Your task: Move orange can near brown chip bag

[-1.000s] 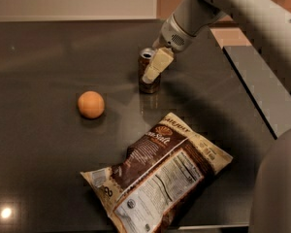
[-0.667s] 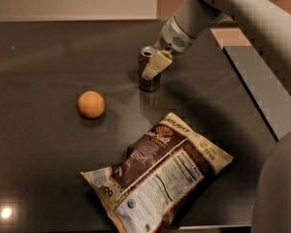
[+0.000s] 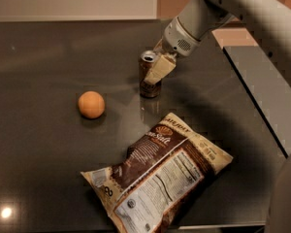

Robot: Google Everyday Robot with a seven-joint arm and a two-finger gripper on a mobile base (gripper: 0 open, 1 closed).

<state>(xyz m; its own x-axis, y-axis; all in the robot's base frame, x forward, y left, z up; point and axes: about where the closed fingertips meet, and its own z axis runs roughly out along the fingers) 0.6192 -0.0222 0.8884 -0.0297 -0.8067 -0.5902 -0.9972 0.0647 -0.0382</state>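
Note:
The orange can [image 3: 145,75] stands upright on the dark table, silver top showing, a little beyond the brown chip bag's upper end. My gripper [image 3: 154,76] comes down from the upper right and is shut on the can. One cream finger [image 3: 161,68] lies across the can's right front; the other is hidden behind it. The brown chip bag [image 3: 160,176] lies flat at the front, nutrition panel up.
A round orange ball [image 3: 91,104] sits on the table left of the can. The table's right edge [image 3: 254,96] runs diagonally beside a lighter grey surface. My arm [image 3: 242,8] spans the upper right corner.
The gripper and the can have shifted slightly toward the front, closer to the bag. The ball and the bag have not moved.

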